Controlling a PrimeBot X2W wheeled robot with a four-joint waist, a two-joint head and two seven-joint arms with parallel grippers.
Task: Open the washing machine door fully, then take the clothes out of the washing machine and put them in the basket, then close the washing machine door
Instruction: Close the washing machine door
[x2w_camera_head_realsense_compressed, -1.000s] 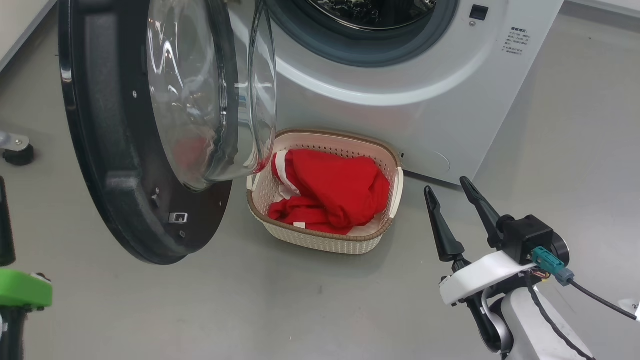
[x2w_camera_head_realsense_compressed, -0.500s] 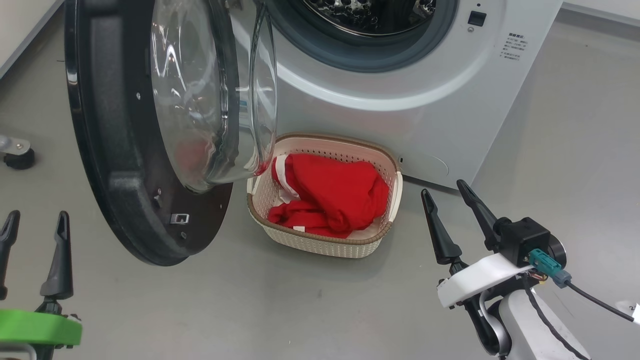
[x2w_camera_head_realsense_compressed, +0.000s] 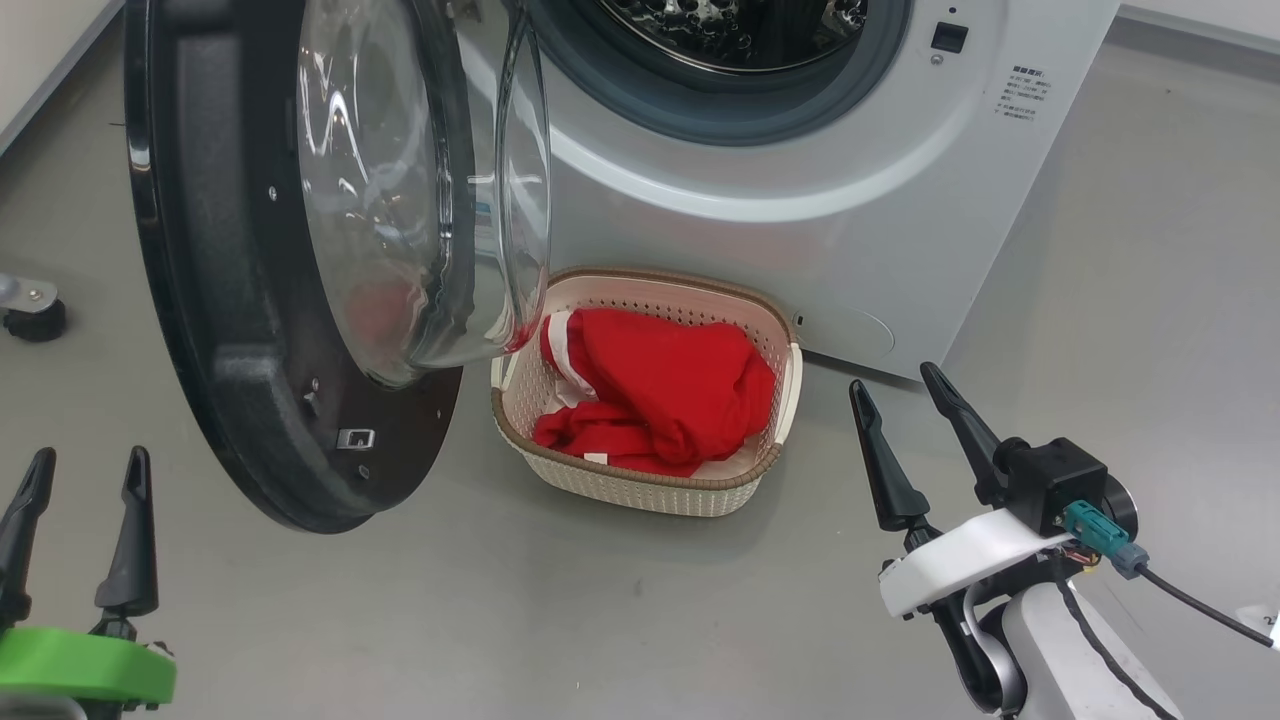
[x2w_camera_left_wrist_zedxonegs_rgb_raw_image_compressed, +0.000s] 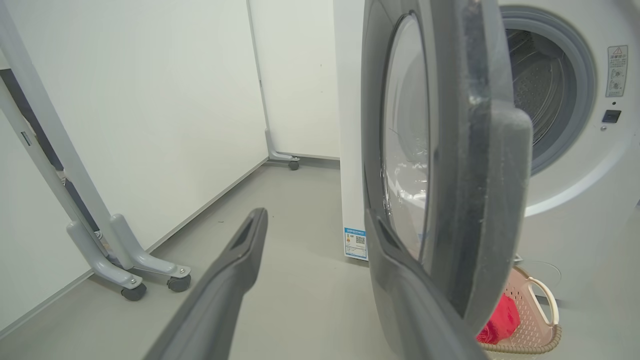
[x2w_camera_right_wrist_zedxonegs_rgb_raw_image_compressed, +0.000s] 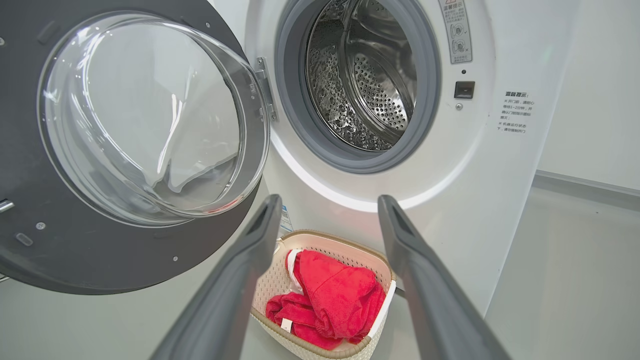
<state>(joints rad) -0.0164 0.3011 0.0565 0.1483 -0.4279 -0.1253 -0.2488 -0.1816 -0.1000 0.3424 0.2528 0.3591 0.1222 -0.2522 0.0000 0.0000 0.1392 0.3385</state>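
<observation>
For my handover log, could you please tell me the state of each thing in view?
washing machine door: open, swung wide.
steel drum: empty as far as visible.
cream basket: upright, holding the clothes.
red clothes: heaped inside the basket.
left tool: open, empty.
right tool: open, empty.

Red clothes (x2w_camera_head_realsense_compressed: 660, 390) in a cream basket (x2w_camera_head_realsense_compressed: 640, 490), white machine behind.

The washing machine (x2w_camera_head_realsense_compressed: 800, 200) was white, with a grey gasket (x2w_camera_right_wrist_zedxonegs_rgb_raw_image_compressed: 289, 100), a steel drum (x2w_camera_right_wrist_zedxonegs_rgb_raw_image_compressed: 370, 90) dotted with holes and a small blue label (x2w_camera_left_wrist_zedxonegs_rgb_raw_image_compressed: 355, 243). The washing machine door (x2w_camera_head_realsense_compressed: 230, 400) was black around clear glass. The clothes carried white trim. The basket had perforated sides and a brown woven-look rim. The floor (x2w_camera_head_realsense_compressed: 600, 600) was plain grey. At lower left, the left hand (x2w_camera_head_realsense_compressed: 90, 455) had dark fingers over a bright green band. At lower right, the right hand (x2w_camera_head_realsense_compressed: 892, 377) was dark on white.
</observation>
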